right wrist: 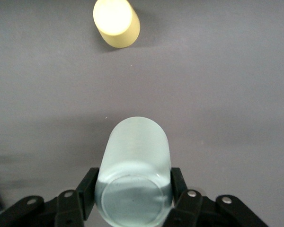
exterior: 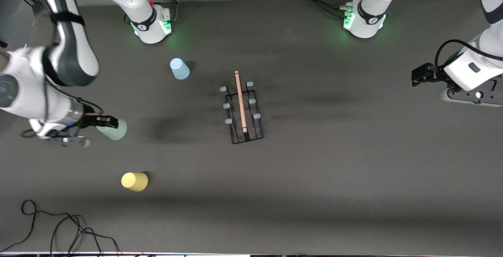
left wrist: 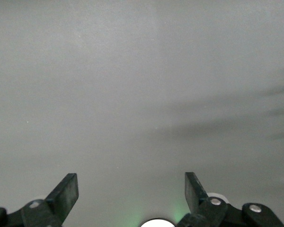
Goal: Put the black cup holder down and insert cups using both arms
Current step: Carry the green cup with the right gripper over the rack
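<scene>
I see the right gripper clamped on the green cup at the right arm's end of the table. The rack stands mid-table. The blue cup sits upside down, farther from the camera than the rack. The yellow cup, also upside down, is nearest the camera. The left gripper waits with its fingers spread wide over bare table, holding nothing.
</scene>
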